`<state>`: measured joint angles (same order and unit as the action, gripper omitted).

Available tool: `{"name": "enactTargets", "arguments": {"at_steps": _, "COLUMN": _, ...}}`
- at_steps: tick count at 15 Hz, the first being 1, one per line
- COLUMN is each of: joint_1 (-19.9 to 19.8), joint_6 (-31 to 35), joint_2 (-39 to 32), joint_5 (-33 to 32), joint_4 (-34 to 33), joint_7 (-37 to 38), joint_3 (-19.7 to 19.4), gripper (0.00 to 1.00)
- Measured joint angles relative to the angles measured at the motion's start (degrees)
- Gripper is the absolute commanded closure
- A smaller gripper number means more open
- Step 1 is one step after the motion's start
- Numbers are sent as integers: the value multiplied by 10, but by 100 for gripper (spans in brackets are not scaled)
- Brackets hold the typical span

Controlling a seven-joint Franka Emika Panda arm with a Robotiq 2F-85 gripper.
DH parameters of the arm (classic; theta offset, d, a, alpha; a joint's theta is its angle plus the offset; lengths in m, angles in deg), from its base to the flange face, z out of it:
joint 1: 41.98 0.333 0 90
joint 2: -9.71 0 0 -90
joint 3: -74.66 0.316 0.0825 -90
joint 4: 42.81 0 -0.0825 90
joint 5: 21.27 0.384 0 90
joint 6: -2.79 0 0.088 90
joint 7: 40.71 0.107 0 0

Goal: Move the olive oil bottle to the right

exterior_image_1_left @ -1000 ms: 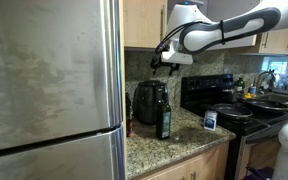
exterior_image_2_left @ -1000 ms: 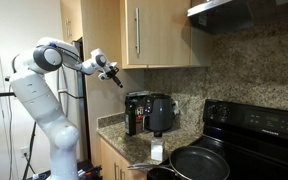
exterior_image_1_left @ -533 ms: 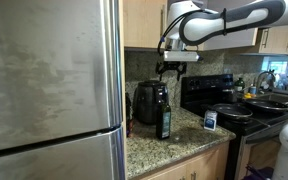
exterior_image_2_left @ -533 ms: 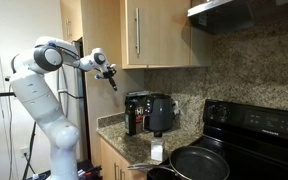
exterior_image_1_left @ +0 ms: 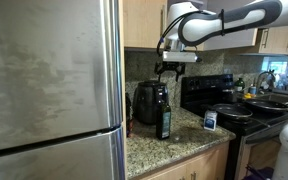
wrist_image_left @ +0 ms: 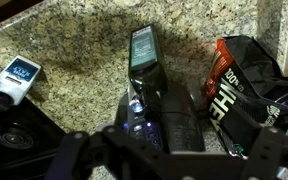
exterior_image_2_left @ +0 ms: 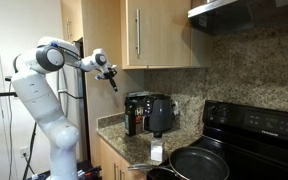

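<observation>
The olive oil bottle [exterior_image_1_left: 164, 115], dark with a bluish label, stands on the granite counter [exterior_image_1_left: 184, 138] just in front of the black air fryer [exterior_image_1_left: 148, 102]. In the other exterior view the bottle [exterior_image_2_left: 132, 118] is at the air fryer's [exterior_image_2_left: 158, 112] left end. My gripper [exterior_image_1_left: 169, 68] hangs in the air above the bottle, pointing down, open and empty, well clear of its cap. It also shows in an exterior view [exterior_image_2_left: 112, 80]. In the wrist view the bottle [wrist_image_left: 144, 55] lies below the blurred, spread fingers [wrist_image_left: 169, 155].
A small blue-and-white box [exterior_image_1_left: 210, 119] stands near the counter's stove end [wrist_image_left: 16, 78]. A black and red bag [wrist_image_left: 234, 85] sits beside the air fryer. A black stove [exterior_image_1_left: 234, 108] with a pan [exterior_image_2_left: 199, 162] adjoins the counter. The fridge [exterior_image_1_left: 54, 90] fills one side; cabinets [exterior_image_2_left: 164, 35] hang above.
Over the last second the gripper turned a little, still pointing down at a tilt above the bottle. In the last half second it barely moved.
</observation>
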<state>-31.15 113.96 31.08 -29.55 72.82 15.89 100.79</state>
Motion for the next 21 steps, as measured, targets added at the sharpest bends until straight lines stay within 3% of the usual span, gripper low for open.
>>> {"name": "enactTargets", "arguments": {"at_steps": 12, "joint_1": 0, "joint_6": -2, "joint_2": -1, "joint_5": -5, "joint_4": 4, "joint_7": -1, "joint_3": 0, "gripper": 0}}
{"name": "enactTargets", "arguments": {"at_steps": 15, "joint_1": 0, "joint_6": 13, "joint_2": -29, "joint_5": -25, "joint_4": 48, "joint_7": -13, "joint_3": -2, "gripper": 0}}
{"name": "enactTargets", "arguments": {"at_steps": 18, "joint_1": 0, "joint_6": 73, "joint_2": -68, "joint_5": -53, "joint_4": 102, "joint_7": -13, "joint_3": -15, "gripper": 0}}
{"name": "enactTargets", "arguments": {"at_steps": 21, "joint_1": 1, "joint_6": 79, "joint_2": -73, "joint_5": -55, "joint_4": 105, "joint_7": -12, "joint_3": -19, "gripper": 0}}
